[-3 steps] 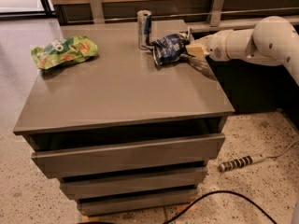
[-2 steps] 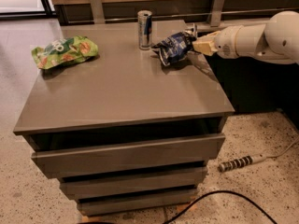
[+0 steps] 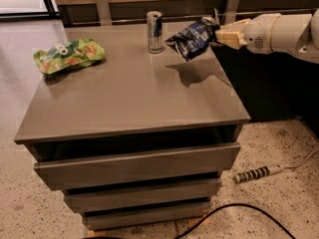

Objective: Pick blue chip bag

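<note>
The blue chip bag, dark navy foil with white and light-blue markings, hangs in the air above the back right part of the grey cabinet top. Its shadow lies on the top below it. My gripper comes in from the right on a white arm and is shut on the bag's right end, holding it clear of the surface.
A tall slim blue-and-silver can stands just left of the bag at the back. A bright green snack bag lies at the back left. The cabinet has drawers below. A power strip and a black cable lie on the floor at right.
The gripper has lifted the blue chip bag off the cabinet top and raised it. The can and the green bag have not moved.
</note>
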Motion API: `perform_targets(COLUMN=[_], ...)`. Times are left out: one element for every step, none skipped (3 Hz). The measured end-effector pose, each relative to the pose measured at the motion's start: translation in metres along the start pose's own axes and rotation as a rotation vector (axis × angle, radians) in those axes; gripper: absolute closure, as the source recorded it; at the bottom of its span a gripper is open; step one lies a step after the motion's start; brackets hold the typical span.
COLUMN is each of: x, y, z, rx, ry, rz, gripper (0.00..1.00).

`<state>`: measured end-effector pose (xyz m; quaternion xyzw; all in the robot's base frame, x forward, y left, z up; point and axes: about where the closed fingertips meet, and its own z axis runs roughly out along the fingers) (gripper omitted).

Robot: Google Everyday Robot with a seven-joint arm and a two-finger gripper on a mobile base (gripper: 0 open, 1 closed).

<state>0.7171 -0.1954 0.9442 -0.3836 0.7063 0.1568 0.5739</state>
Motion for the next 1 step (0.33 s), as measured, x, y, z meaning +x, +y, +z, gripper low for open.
perform_targets(x=[-0.0006], y=[0.0], z=[-0.0009], rx=[0.001], ry=[-0.002], rz=[-0.001], gripper=[1.0])
